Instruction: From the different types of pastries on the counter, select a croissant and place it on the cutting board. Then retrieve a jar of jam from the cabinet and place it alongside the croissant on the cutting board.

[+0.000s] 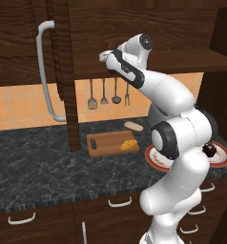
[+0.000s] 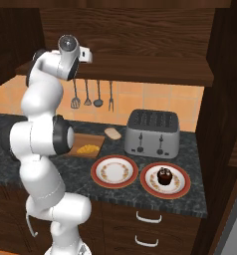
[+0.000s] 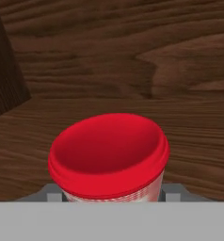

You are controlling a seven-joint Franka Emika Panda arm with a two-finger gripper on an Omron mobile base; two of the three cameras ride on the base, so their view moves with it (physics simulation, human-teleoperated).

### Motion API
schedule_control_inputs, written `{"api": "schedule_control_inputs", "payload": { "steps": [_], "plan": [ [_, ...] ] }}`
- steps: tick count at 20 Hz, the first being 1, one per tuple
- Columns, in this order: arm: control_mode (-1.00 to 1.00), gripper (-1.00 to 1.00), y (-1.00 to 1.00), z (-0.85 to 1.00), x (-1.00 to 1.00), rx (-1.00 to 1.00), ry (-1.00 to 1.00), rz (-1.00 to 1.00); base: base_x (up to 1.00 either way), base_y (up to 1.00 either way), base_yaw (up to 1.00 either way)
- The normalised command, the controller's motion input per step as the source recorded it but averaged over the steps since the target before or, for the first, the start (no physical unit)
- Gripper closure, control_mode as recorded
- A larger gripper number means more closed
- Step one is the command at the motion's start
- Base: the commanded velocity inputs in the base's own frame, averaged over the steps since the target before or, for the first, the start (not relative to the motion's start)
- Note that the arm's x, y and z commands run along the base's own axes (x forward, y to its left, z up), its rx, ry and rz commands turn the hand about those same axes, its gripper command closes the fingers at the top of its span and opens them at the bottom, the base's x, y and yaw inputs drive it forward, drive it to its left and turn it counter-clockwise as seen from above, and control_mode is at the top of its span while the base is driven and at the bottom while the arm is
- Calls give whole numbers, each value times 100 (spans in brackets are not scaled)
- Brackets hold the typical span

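In the hand view, the small jar of jam with a round red lid (image 3: pixel 109 155) sat close before the camera, upright, lid facing the lens, on the dark brown wood-grain shelf of the cabinet (image 3: pixel 132 66). The grey fingers (image 3: pixel 50 192) flanked it on both sides at its pale band, apparently pinching it, though contact was hard to confirm.

On the dark marble surface (image 1: pixel 39 167) below, two round red-rimmed plates (image 2: pixel 114 171) lay nearest, one carrying a dark chocolate cupcake (image 2: pixel 164 176). Beyond them lay the flat rectangular brown wooden cutting board (image 1: pixel 106 142), long axis running left to right along the surface, with the golden crescent croissant (image 1: pixel 129 145) on its right end. A pale oblong bread roll (image 1: pixel 133 126) lay just behind the board, and a grey toaster (image 2: pixel 152 132) stood further right.
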Motion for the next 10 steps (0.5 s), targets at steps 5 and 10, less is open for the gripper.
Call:
{"api": "schedule_control_inputs", "payload": {
  "steps": [5,10],
  "plan": [
    [-100,100,10,-25,6,-2,4,1,0,0,0],
    [-100,100,0,-10,0,0,1,0,0,0,0]
  ]
}}
